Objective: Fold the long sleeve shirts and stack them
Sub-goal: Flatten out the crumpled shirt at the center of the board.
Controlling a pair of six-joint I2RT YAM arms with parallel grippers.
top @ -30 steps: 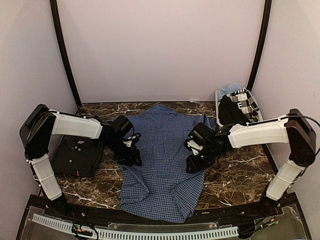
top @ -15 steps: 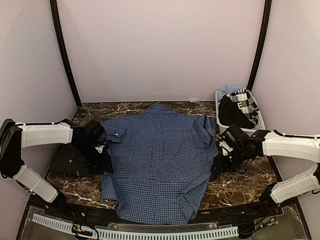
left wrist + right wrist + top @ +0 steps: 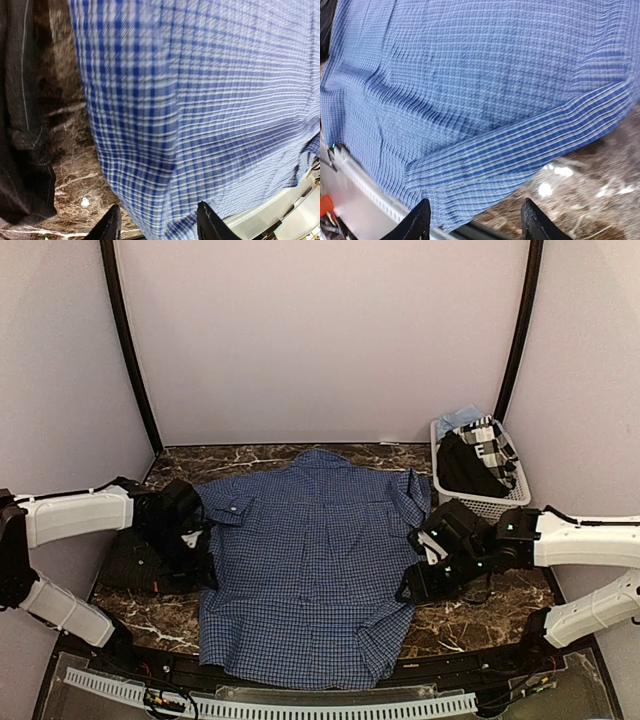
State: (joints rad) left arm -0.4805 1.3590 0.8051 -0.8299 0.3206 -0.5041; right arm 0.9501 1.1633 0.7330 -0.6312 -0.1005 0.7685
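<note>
A blue checked long sleeve shirt [image 3: 310, 560] lies spread flat in the middle of the marble table [image 3: 470, 615], collar toward the back. A near-black shirt [image 3: 135, 562] lies folded at the left, partly under my left arm; it also shows in the left wrist view as dark cloth [image 3: 20, 125]. My left gripper [image 3: 203, 562] is low at the blue shirt's left edge, jaws apart over the hem [image 3: 157, 227]. My right gripper [image 3: 412, 587] is at the shirt's right edge, open, raised above the cloth, with nothing between its fingertips.
A white slatted basket [image 3: 478, 502] with dark and checked clothes [image 3: 470, 455] stands at the back right. A white perforated rail [image 3: 300, 707] runs along the near edge. Curved walls enclose the table on three sides.
Both grippers swept outward from the middle of the blue shirt to its side edges. The shirt now lies wider and flatter. The right jaws opened a little.
</note>
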